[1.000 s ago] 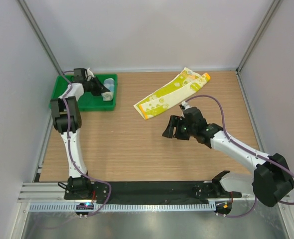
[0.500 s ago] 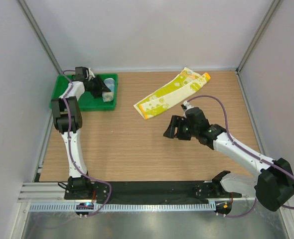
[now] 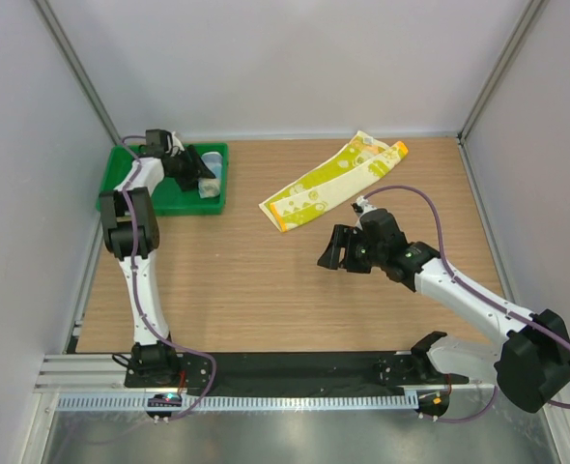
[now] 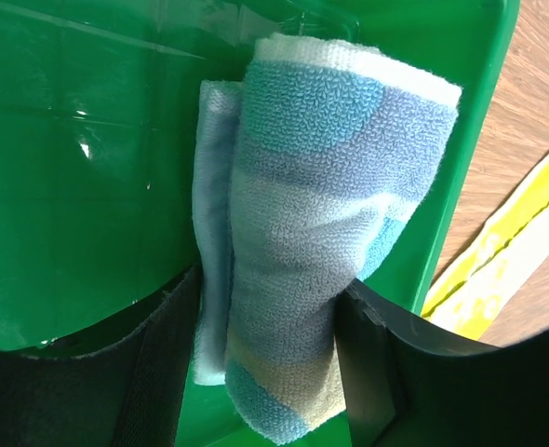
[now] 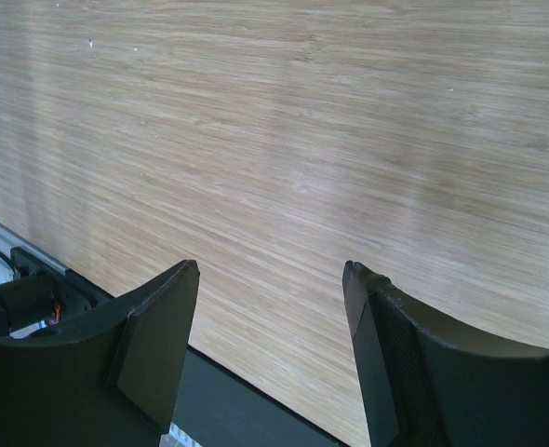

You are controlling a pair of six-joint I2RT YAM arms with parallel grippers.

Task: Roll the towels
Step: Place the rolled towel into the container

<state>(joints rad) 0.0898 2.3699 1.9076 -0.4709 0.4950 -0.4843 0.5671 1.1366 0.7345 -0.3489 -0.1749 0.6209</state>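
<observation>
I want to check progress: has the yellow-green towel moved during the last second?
No. The yellow-green towel still lies flat, its orange corner near the back edge of the table, as before.

Bright, even light falls from overhead, leaving only soft, faint shadows. Ahead and to the left of the left jaws, white glare streaks the glossy green tray (image 4: 79,214), while the blue towel (image 4: 302,233) between them is sharp. Beyond the right jaws the wooden table (image 5: 302,140) carries a pale sheen and its grain looks slightly soft.
</observation>
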